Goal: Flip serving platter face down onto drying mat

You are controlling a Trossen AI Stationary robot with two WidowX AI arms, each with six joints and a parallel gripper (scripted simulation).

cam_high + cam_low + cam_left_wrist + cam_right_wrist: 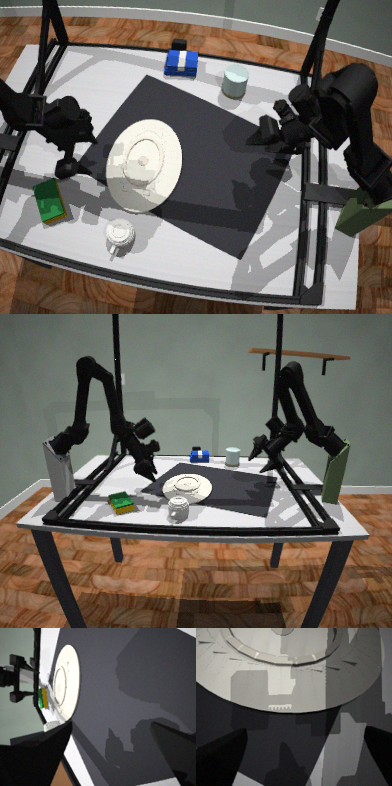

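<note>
The cream serving platter (144,165) lies flat at the left end of the dark drying mat (215,150), its front rim over the white table top. A raised ring shows on its upper side. It also shows in the exterior view (187,487). My right gripper (70,160) (148,474) hangs open and empty just left of the platter, above the table. Its wrist view shows the platter rim (291,663) close ahead of the fingers. My left gripper (255,137) is open and empty, raised over the mat's right end (260,460). Its wrist view shows the platter (65,684) far off.
A white mug (119,235) stands in front of the platter. A green sponge (49,201) lies at the front left. A blue and white box (181,62) and a pale cylinder cup (235,81) stand at the back. Black frame rails (307,200) run round the table.
</note>
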